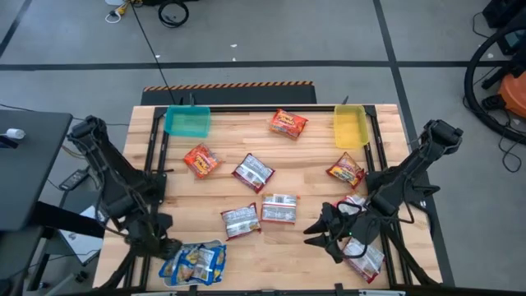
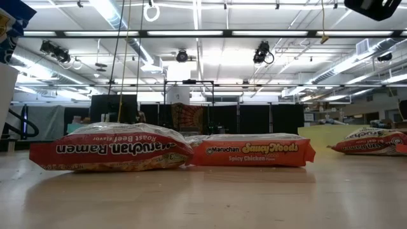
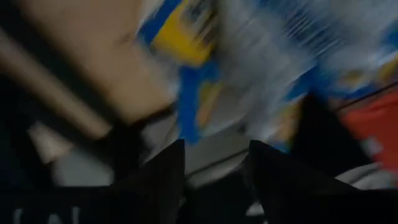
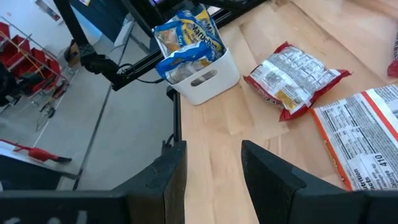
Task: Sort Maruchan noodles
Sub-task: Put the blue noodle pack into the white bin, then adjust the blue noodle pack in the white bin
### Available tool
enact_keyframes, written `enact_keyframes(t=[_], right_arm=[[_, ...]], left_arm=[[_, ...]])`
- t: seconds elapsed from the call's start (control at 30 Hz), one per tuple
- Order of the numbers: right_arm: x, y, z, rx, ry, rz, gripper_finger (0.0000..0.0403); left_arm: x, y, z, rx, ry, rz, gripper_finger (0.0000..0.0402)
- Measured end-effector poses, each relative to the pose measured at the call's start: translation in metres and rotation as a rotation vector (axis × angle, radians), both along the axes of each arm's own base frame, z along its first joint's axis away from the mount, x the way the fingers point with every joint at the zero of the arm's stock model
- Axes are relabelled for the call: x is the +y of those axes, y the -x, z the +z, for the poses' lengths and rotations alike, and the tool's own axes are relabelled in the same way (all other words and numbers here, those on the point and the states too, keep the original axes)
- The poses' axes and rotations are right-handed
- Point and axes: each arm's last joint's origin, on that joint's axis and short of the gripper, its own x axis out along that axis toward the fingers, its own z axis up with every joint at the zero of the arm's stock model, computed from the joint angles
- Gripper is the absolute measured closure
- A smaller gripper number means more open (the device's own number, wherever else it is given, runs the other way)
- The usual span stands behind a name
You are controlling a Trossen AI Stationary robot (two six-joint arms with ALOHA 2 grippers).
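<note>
Maruchan noodle packets lie flat and scattered on the wooden table: orange ones (image 1: 288, 123) (image 1: 200, 160) (image 1: 346, 170) and red-and-white ones (image 1: 252, 173) (image 1: 240, 220) (image 1: 279, 208). Blue-and-yellow packets (image 1: 197, 261) (image 4: 186, 37) are piled in a white tray (image 4: 208, 81) at the near left corner. My left gripper (image 1: 170, 247) (image 3: 214, 152) hovers at that tray's left side, open, with nothing between its fingers. My right gripper (image 1: 318, 237) (image 4: 211, 146) stands open over bare table at the near right, pointing toward the table's left.
A teal tray (image 1: 187, 122) stands at the far left and a yellow tray (image 1: 349, 126) at the far right. More red-and-white packets (image 1: 363, 256) lie under my right arm near the front right corner. Bare wood shows along the near edge between the two grippers.
</note>
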Motion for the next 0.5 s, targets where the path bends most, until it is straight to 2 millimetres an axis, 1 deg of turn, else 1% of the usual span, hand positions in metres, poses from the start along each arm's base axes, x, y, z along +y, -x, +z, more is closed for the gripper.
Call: enact_keyframes(t=[0.07,0.17,0.23,0.33,0.5], right_arm=[[0.000,0.000,0.000,0.000,0.001,-0.001,0.0245],[0.000,0.000,0.000,-0.002,0.006,0.000,0.0245],[-0.001,-0.001,0.000,-0.002,0.006,-0.005,0.0245],[-0.002,-0.002,0.000,-0.002,0.006,-0.013,0.0245],[-0.004,-0.004,0.000,-0.002,0.006,-0.023,0.0245]], left_arm=[[-0.006,0.007,-0.003,0.044,0.003,-0.050,0.0225],[-0.013,0.011,-0.009,0.019,-0.044,-0.058,0.0236],[-0.017,0.007,-0.015,-0.015,-0.093,-0.035,0.0240],[-0.023,-0.001,-0.027,-0.010,-0.149,-0.009,0.0241],[-0.041,-0.011,-0.045,0.019,-0.147,-0.027,0.0236]])
